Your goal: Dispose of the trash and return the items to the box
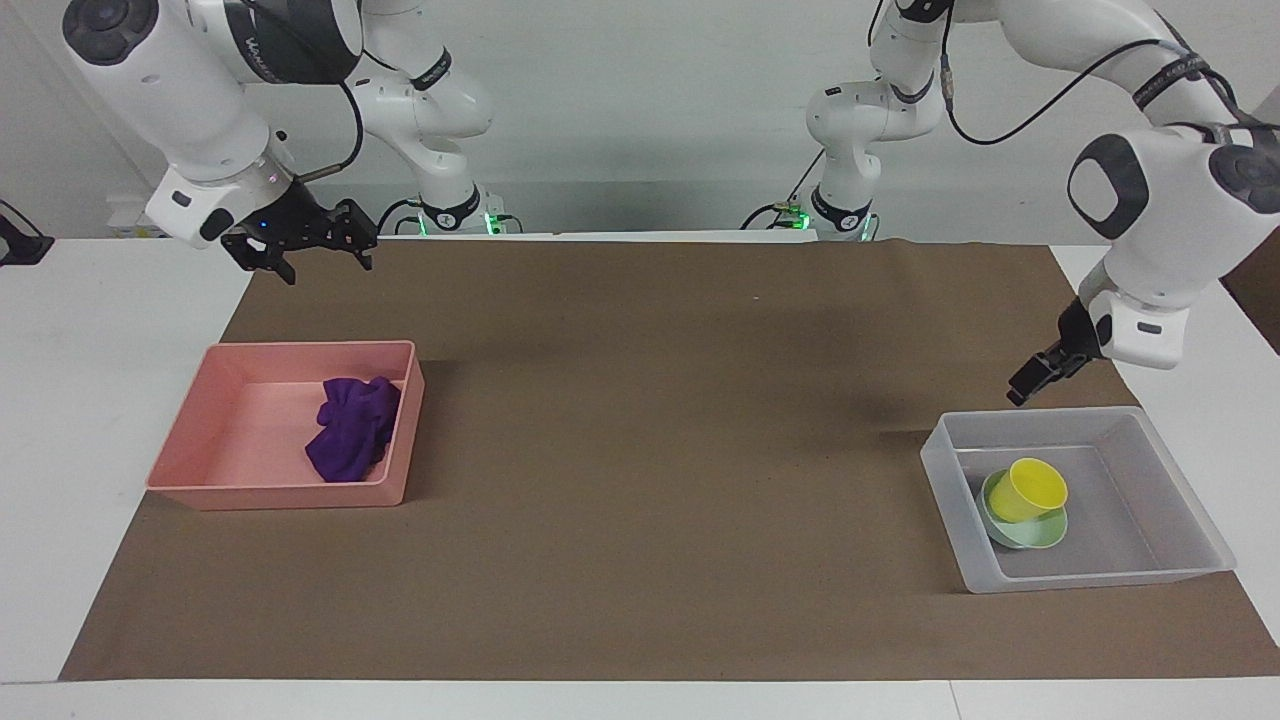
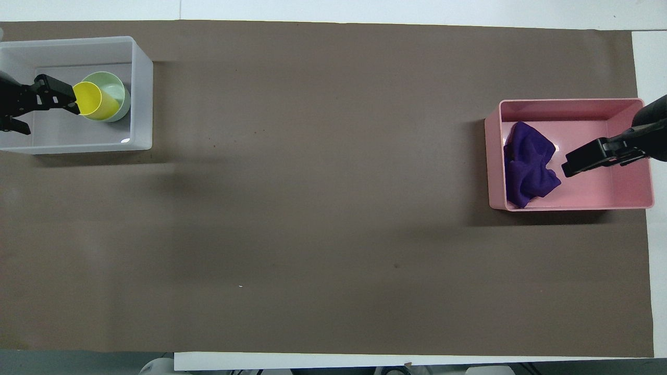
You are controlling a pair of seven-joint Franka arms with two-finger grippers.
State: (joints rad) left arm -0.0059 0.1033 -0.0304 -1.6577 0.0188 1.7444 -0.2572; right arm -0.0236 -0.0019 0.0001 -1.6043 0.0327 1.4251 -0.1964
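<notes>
Left pincer (image 1: 1028, 382): fingers apart, holding nothing, raised over the clear-grey box (image 1: 945, 470). Inside it: yellow cup (image 1: 1030, 490) tilted in mint-green bowl (image 1: 1040, 535). Right pincer (image 1: 312, 248): spread, holding nothing, waiting aloft (over the pink tray). Purple cloth wad (image 1: 350, 428) in pink tray (image 1: 270, 495).

Pink tray (image 1: 190, 470) (image 2: 633, 195): rectangular, plastic, low-walled; stands on the brown paper toward the right arm's end of the table.
Brown paper sheet (image 1: 660, 450) (image 2: 323, 198): covers most of the tabletop.
White table (image 1: 80, 400) (image 2: 649, 62): bare margins show around the sheet.
</notes>
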